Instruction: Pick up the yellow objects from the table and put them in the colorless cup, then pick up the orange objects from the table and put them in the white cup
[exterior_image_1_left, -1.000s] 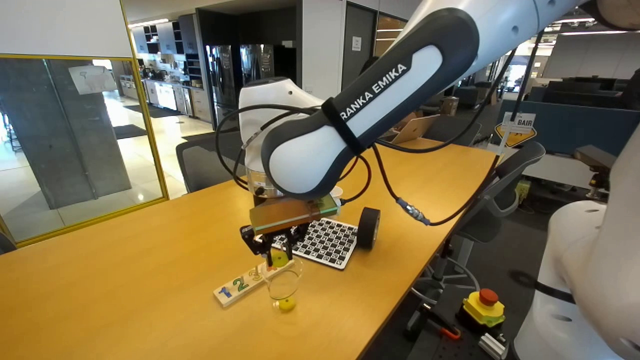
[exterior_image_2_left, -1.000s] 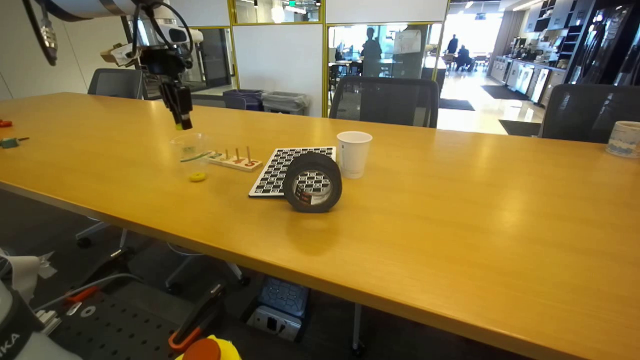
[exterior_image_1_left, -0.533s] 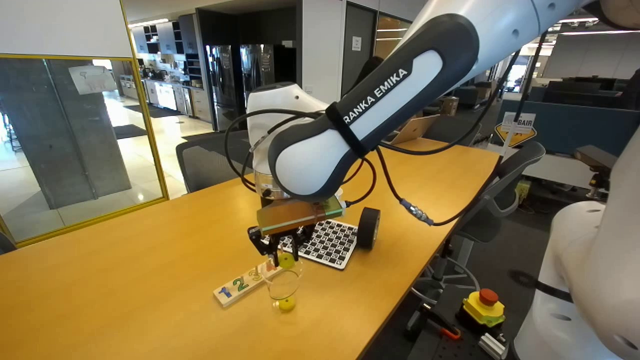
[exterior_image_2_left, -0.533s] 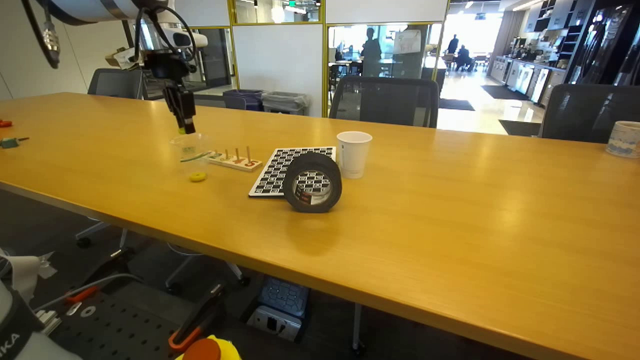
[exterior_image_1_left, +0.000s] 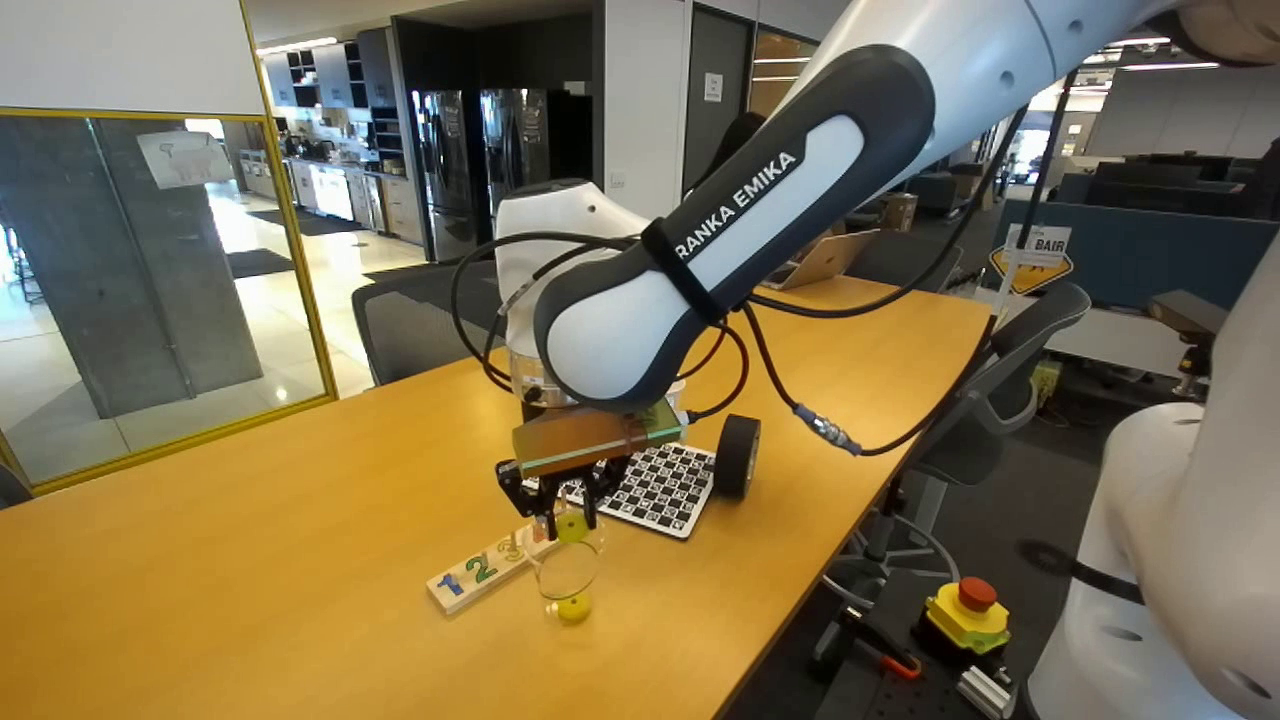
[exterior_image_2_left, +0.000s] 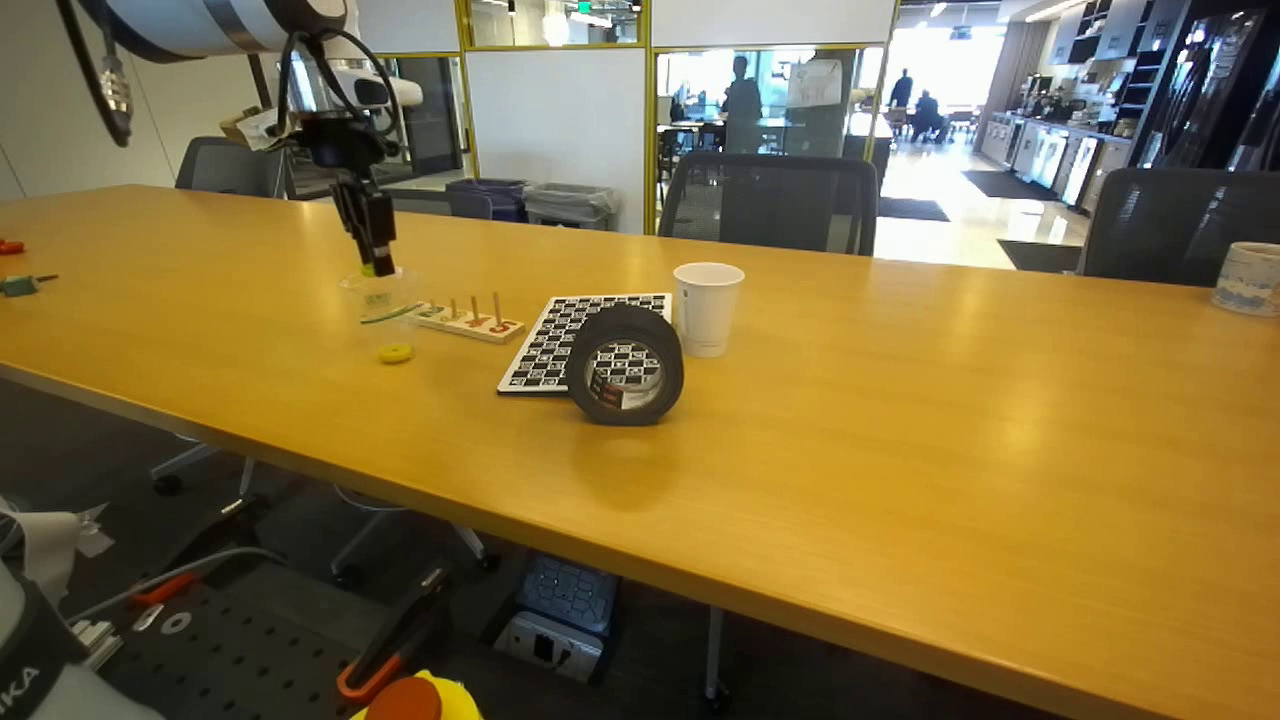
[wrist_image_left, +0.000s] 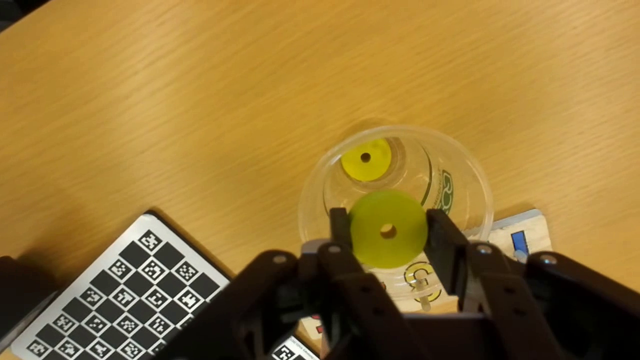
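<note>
the gripper and its load above the colorless cup, ahead of release. the gripper (wrist_image_left: 388, 230) is spread only by the width of one yellow disc (wrist_image_left: 389, 210), pinched at opposite edges between its two fingertips, with the broad face and central hole turned to the wrist view. the deciding relation is vertical: the colorless cup (wrist_image_left: 466, 199) stands upright on the table (wrist_image_left: 150, 100) beneath the fingertips, and in all three views the held disc overlaps its mouth. in the wrist view the disc falls near the middle of the rim's outline, so the next move should call for little sideways travel, then a parting of the fingers. how far the disc hangs above or within the rim cannot be told through the clear plastic. a second yellow disc (wrist_image_left: 367, 170) lies inside, on the cup's floor. the number board (exterior_image_2_left: 467, 323) lies near the cup; in an exterior view the white cup (exterior_image_2_left: 707, 312) stands well apart, past the checkered board (exterior_image_2_left: 545, 345).
</note>
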